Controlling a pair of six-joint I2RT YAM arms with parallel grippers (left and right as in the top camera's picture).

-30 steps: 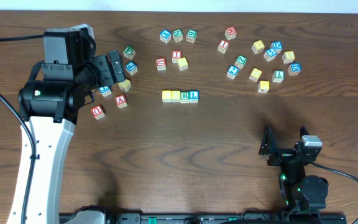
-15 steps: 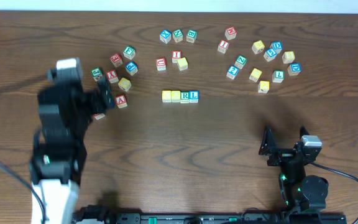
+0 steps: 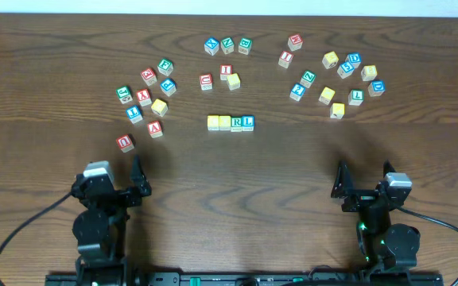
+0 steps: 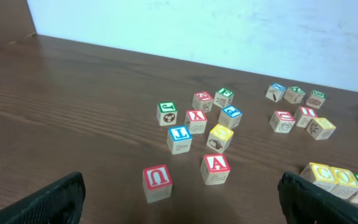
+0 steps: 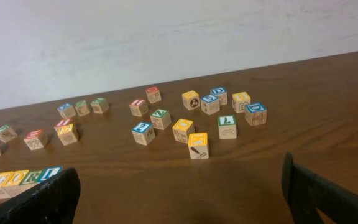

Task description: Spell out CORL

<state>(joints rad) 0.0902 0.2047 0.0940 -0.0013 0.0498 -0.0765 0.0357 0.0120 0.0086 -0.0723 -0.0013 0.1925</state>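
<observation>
Four cubes stand in a tight row at the table's middle: two yellow cubes, a green R cube and a blue L cube. The row shows in the left wrist view at the right edge and in the right wrist view at the lower left. My left gripper is open and empty near the front edge at the left. My right gripper is open and empty near the front edge at the right. Both are well clear of the row.
A cluster of loose cubes lies at the left, with a red U cube and a red A cube nearest my left gripper. More cubes lie at the back middle and at the back right.
My left arm has drawn back from the left cube cluster to the table's front edge and is still moving, well above the table. The cubes and the right arm have not moved.
</observation>
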